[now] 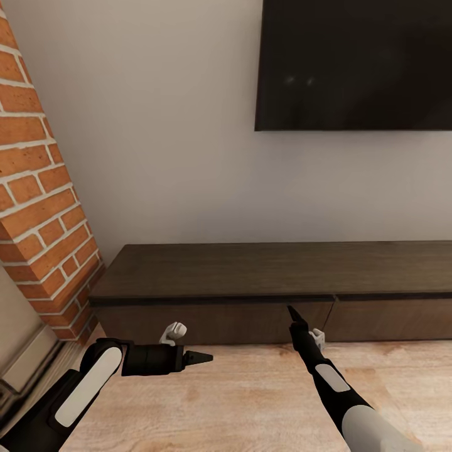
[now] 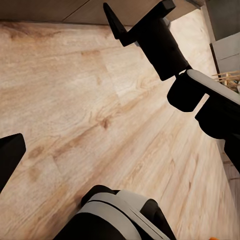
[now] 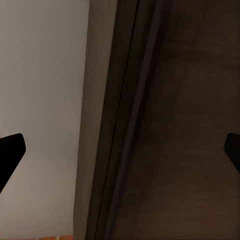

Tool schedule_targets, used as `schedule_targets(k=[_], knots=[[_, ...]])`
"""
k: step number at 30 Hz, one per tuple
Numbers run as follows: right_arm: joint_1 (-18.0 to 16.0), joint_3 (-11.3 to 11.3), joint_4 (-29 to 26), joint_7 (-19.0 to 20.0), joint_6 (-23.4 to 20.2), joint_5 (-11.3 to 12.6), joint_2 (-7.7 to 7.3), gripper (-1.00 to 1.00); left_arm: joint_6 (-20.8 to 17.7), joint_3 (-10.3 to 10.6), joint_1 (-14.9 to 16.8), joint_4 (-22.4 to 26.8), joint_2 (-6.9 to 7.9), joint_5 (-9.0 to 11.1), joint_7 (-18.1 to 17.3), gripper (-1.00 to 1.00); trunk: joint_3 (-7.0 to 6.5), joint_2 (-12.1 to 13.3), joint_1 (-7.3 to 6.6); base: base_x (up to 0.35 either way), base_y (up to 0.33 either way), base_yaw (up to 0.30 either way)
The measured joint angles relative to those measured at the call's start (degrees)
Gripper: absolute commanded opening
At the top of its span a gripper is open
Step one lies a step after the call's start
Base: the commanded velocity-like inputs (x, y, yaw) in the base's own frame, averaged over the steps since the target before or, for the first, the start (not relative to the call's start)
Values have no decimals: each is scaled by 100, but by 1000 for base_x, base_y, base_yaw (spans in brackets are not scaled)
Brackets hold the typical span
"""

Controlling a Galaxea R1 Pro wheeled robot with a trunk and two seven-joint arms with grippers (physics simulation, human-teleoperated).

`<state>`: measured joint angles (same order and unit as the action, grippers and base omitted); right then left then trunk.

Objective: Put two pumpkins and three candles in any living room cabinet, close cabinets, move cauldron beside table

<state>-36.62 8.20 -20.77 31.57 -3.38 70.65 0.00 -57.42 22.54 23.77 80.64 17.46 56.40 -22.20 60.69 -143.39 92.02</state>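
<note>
The cabinet (image 1: 282, 271) is a long, low, dark brown unit against the wall, and its drawer fronts (image 1: 220, 321) look shut. My right gripper (image 1: 294, 312) points at the top edge of the left drawer front, close to the front face, open and holding nothing. The right wrist view looks along the cabinet's dark front (image 3: 190, 125) with a fingertip (image 3: 10, 150) at each side. My left gripper (image 1: 204, 358) hovers low over the floor, pointing right, open and empty. The left wrist view takes in the right gripper (image 2: 137, 9). The pumpkins, candles and cauldron are out of view.
A red brick wall (image 1: 37, 207) slants down at the left, next to the cabinet's end. A large black screen (image 1: 355, 63) hangs on the grey wall above the cabinet. Pale wood flooring (image 1: 251, 395) runs in front of the cabinet.
</note>
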Motion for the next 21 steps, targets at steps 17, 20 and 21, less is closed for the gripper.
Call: schedule_targets(k=[17, 20, 21], knots=[[1, -19, -2, 1, 44, -8, 7, 100, 0, -8, 0, 4, 4, 1, 0, 100, 0, 0, 0, 11, 0, 0], [1, -18, -1, 7, 45, -13, 8, 100, 0, -11, 0, 6, 12, 140, 0, 100, 0, 0, -3, 218, 0, 0], [-1, -18, 2, 8, 45, -14, 8, 100, 0, -10, 2, 9, 17, 188, 0, 100, 0, 0, -2, 135, 0, 0]])
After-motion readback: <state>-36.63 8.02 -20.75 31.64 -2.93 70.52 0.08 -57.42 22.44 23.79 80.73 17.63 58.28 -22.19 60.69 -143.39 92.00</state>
